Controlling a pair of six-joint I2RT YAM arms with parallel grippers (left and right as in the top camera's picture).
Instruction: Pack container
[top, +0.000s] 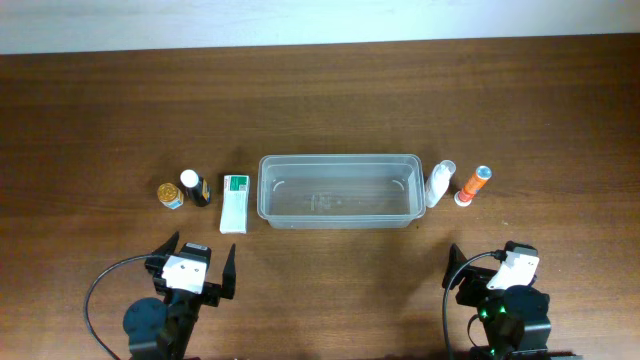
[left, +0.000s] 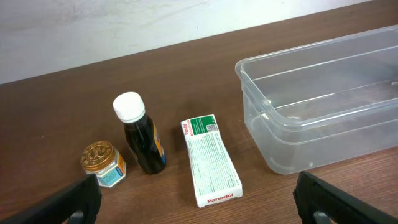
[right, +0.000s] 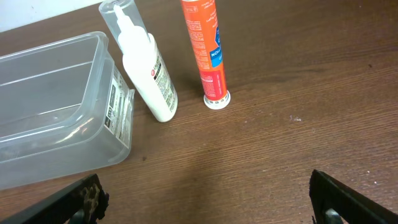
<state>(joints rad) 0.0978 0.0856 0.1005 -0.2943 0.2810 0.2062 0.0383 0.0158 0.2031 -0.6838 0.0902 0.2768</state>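
bottles (top: 438, 184), jar (top: 170, 194) and flat box (top: 234, 203) flank container (top: 340, 158); both arms' jaws gape empty.

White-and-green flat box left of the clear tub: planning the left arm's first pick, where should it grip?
Probably from above: the left gripper pinches the flat white-and-green box across its long edges, mid-length. It lies flat, with gaps beside both long edges.

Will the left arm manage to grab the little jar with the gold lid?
Probably yes: the gold-lidded jar stands ahead of the open left tool, nothing between them, though the dark bottle sits close beside it.
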